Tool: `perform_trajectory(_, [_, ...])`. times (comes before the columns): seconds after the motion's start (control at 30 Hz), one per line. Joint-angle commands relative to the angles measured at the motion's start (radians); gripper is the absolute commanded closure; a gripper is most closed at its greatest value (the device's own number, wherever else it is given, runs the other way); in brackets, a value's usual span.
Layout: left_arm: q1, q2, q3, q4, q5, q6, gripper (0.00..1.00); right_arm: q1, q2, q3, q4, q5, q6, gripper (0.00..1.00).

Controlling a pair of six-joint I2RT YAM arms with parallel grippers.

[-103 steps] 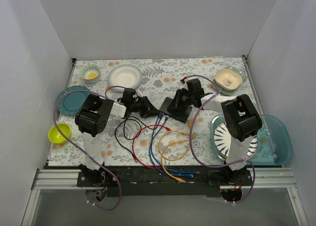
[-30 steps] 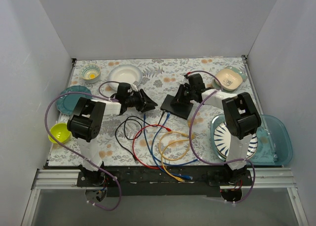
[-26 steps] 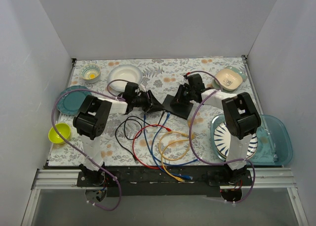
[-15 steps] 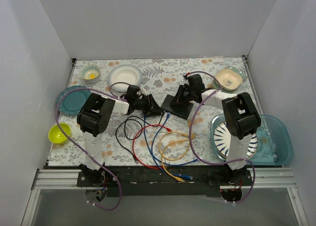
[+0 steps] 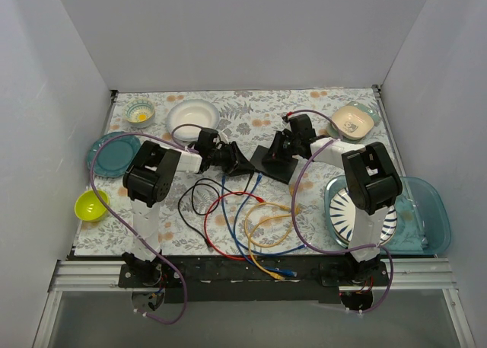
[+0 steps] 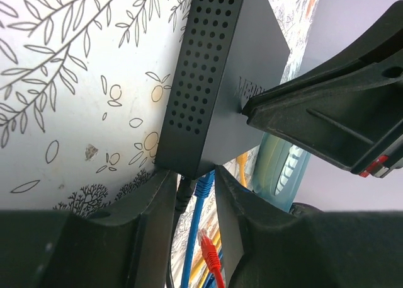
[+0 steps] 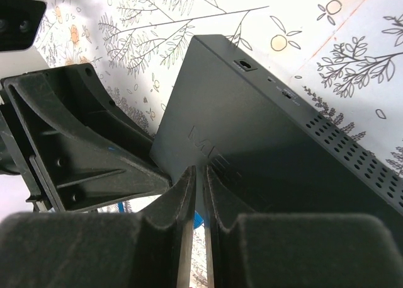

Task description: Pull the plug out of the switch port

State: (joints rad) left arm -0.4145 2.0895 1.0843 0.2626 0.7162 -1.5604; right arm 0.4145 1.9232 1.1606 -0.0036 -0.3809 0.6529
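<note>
- Matte-black flat switch, with a perforated side, lies mid-table on floral cloth.
- Left gripper: fingers slightly parted, straddling black plug; grip unclear.
- Right gripper: nearly closed, tips on switch top.

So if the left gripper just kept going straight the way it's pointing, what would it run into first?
For the left gripper, probably the black plug between its fingers, with a blue plug beside it, and right behind them the near corner of the switch. Depth is hard to judge.
</note>
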Motion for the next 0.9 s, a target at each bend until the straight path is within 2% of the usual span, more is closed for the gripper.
perform_trajectory(0.0, [-0.003, 0.038, 0.003, -0.042, -0.093, 0.014, 0.70, 0.006, 0.034, -0.010, -0.045, 0.005, -0.022, 0.83])
perform_trajectory(0.27, [-0.006, 0.053, -0.001, -0.045, -0.096, 0.037, 0.89, 0.004, 0.010, -0.015, -0.050, 0.014, -0.030, 0.83])
perform_trajectory(0.37, [-0.006, 0.053, -0.001, -0.051, -0.101, 0.046, 0.93, 0.015, -0.032, -0.029, -0.044, 0.031, -0.041, 0.83])
perform_trajectory(0.43, [-0.006, 0.053, -0.003, -0.054, -0.101, 0.048, 0.93, 0.026, -0.050, -0.035, -0.053, 0.046, -0.058, 0.83])
perform_trajectory(0.63, [-0.006, 0.061, -0.009, -0.052, -0.104, 0.053, 0.83, 0.037, -0.064, -0.053, -0.056, 0.057, -0.073, 0.83])
perform_trajectory(0.87, [-0.006, 0.057, -0.021, -0.048, -0.106, 0.054, 0.99, 0.055, -0.081, -0.050, -0.068, 0.073, -0.099, 0.83])
